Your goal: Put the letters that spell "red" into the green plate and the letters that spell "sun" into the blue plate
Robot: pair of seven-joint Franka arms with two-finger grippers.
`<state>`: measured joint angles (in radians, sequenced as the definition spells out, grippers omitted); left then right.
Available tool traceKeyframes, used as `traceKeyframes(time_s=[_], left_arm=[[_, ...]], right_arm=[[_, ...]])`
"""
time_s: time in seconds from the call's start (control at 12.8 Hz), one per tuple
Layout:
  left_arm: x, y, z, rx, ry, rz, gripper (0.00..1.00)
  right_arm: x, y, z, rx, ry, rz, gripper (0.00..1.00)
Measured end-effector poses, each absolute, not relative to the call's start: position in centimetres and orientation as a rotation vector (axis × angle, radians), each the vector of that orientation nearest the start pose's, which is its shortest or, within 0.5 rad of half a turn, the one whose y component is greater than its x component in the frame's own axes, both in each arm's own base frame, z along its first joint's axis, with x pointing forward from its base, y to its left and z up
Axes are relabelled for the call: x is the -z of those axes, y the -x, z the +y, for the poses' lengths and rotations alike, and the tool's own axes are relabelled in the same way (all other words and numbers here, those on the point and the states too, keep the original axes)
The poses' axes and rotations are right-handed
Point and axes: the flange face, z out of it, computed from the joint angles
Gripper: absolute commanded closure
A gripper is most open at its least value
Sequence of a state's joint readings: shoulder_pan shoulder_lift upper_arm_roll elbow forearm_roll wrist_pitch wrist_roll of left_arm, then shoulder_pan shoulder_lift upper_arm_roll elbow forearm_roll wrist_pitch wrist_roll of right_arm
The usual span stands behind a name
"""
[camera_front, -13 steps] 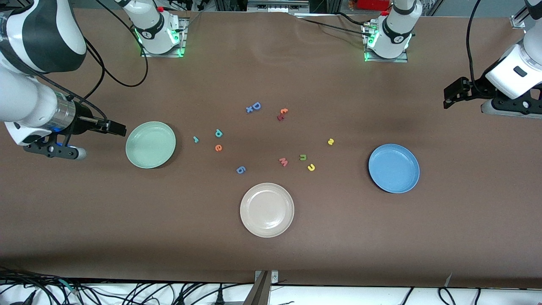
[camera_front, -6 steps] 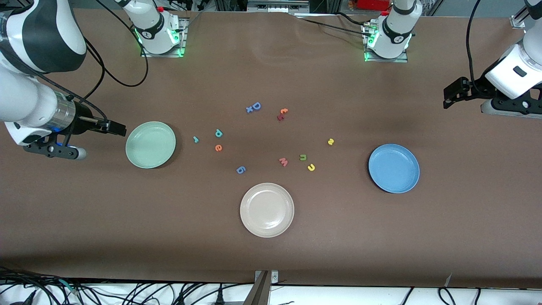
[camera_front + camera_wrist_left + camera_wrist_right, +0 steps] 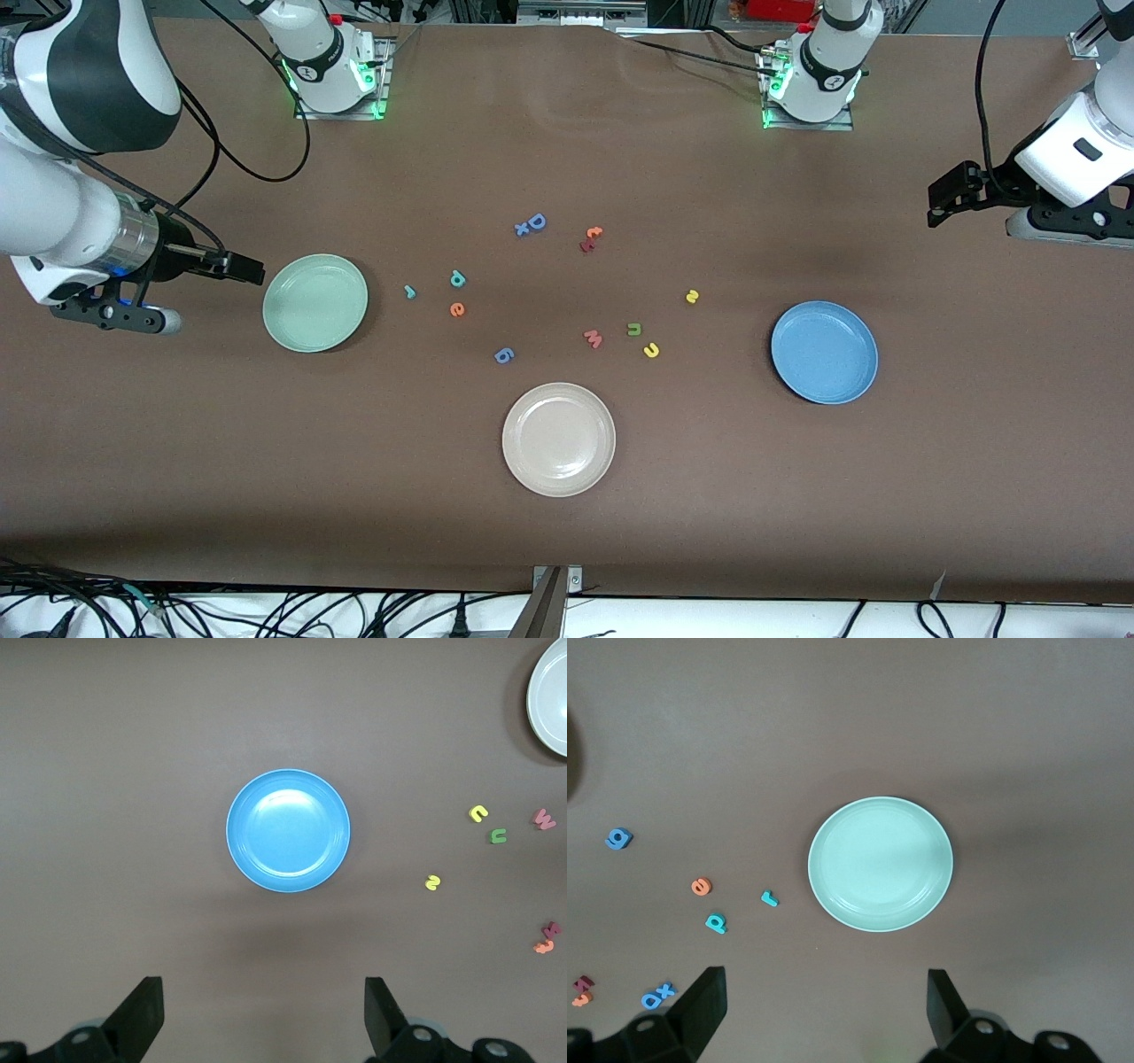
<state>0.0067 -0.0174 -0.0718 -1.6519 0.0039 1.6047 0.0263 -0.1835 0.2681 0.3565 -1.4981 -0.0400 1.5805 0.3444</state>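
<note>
Three plates lie on the brown desk [image 3: 797,496], well apart from one another. The green plate [image 3: 315,302] sits toward the right arm's end, the blue plate [image 3: 824,352] toward the left arm's end, and a cream plate [image 3: 558,439] lies between them, nearer the front camera. All three are empty.

Small plastic pieces are scattered on the desk between the green and blue plates. Three spell "red": a teal "r" [image 3: 409,291] nearest the green plate, a teal "d" [image 3: 457,279] and an orange "e" [image 3: 456,309] just beside each other. Three spell "sun": a yellow "s" [image 3: 692,297] closest to the blue plate, an olive "n" [image 3: 634,330], and a yellow "u" [image 3: 651,350] just beside it.

Six other pieces are there: a blue "D" [image 3: 536,221] touching a small blue cross [image 3: 522,229], a red and orange pair [image 3: 590,238] pressed together, a pink "w" [image 3: 593,338] beside the "n", and a blue "6"-like piece [image 3: 503,355] above the cream plate in the front view.

The left tool [image 3: 264,1014] hangs over the bare desk at its own end, past the blue plate, fingers spread wide and holding nothing. The right tool [image 3: 826,1010] hangs just beside the green plate at the desk's end, also wide apart and empty.
</note>
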Motion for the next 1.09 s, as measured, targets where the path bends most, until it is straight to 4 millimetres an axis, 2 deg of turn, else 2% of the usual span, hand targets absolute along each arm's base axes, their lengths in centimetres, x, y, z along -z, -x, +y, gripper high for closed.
traceKeyframes(time_s=[1.09], left_arm=[[-59.87, -54.91, -3.58, -0.047, 3.132, 0.144, 0.0]], right_arm=[[-50.25, -61.39, 7.92, -0.306, 3.11, 0.267, 0.0]])
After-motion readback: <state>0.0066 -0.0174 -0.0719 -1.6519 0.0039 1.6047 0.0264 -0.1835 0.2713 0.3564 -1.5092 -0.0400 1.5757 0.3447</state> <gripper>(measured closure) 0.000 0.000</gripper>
